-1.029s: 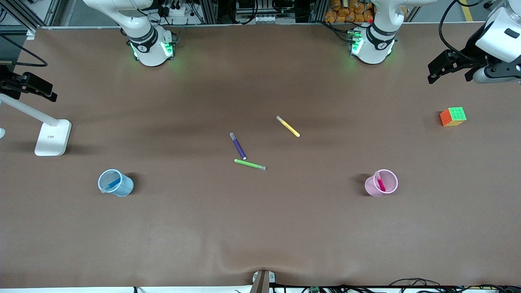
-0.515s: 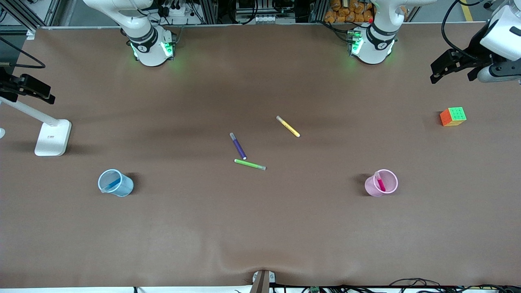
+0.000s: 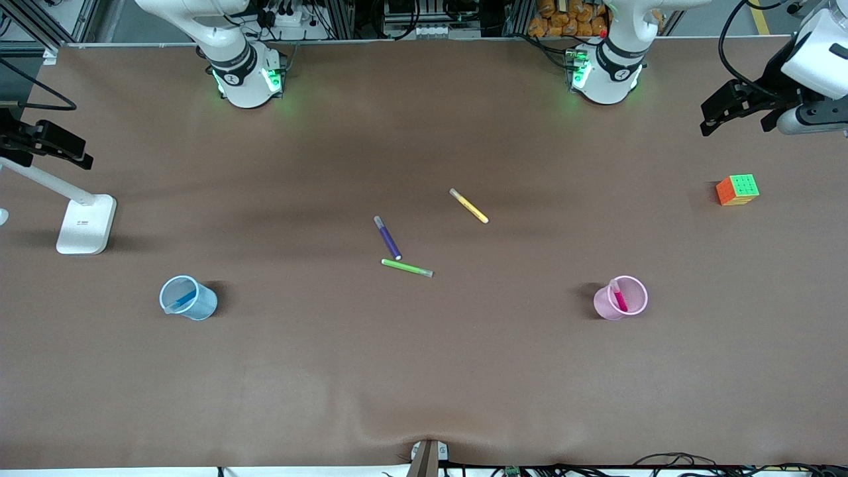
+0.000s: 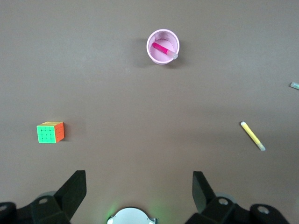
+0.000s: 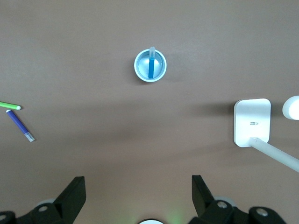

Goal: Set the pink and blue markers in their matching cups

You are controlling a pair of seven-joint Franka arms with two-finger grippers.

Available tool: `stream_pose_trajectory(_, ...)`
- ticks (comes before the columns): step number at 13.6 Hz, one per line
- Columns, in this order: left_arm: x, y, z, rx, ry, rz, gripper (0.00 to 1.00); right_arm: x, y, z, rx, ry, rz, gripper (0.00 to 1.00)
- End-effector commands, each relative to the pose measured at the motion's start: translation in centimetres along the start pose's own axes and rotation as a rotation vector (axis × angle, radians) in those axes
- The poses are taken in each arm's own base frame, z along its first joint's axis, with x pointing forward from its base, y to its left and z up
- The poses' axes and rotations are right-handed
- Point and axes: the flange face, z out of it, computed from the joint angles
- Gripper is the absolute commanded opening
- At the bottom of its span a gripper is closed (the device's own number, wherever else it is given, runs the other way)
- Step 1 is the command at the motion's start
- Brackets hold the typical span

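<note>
The pink marker (image 3: 619,297) leans inside the pink cup (image 3: 621,298) near the left arm's end. The blue marker (image 3: 185,298) leans in the blue cup (image 3: 188,298) near the right arm's end. The job looks done. So the left gripper (image 3: 717,114) and right gripper (image 3: 63,144) wait high by the table ends, fingers wide and empty, out of the way.
</note>
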Motion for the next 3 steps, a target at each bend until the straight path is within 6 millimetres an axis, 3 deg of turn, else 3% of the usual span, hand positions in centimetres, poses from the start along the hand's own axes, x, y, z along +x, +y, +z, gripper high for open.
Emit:
stream_pose_trajectory(1, -0.13, -0.33, -0.38, 0.019, -0.009, 0.009, 1.0, -0.04, -0.08, -0.15, 0.016, -0.009, 0.001, 1.0)
stream_pose_trajectory(3, -0.13, -0.32, -0.38, 0.017, -0.009, 0.01, 1.0, -0.11, -0.16, -0.04, 0.016, -0.01, 0.0, 1.0)
